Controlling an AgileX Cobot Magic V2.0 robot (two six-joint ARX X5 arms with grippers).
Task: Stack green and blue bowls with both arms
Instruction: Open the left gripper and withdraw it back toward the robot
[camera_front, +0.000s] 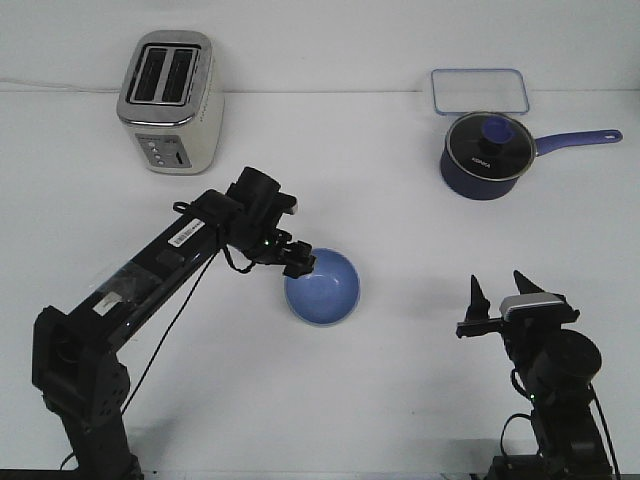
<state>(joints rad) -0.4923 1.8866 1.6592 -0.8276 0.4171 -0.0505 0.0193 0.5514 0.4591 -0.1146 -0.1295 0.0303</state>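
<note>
The periwinkle blue bowl (325, 290) sits near the middle of the table, its inside tipped slightly toward the camera. My left gripper (299, 263) reaches in from the left, and its black fingers are opening at the bowl's upper left rim. At the front right, well away from the bowl, my right gripper (500, 290) stands open with its pointed fingertips (477, 292) up and nothing between them. The green bowl is not in view.
A silver toaster (170, 100) stands at the back left. At the back right is a dark blue saucepan (485, 155) with a glass lid and a long handle. A clear rectangular container (478, 90) lies behind it.
</note>
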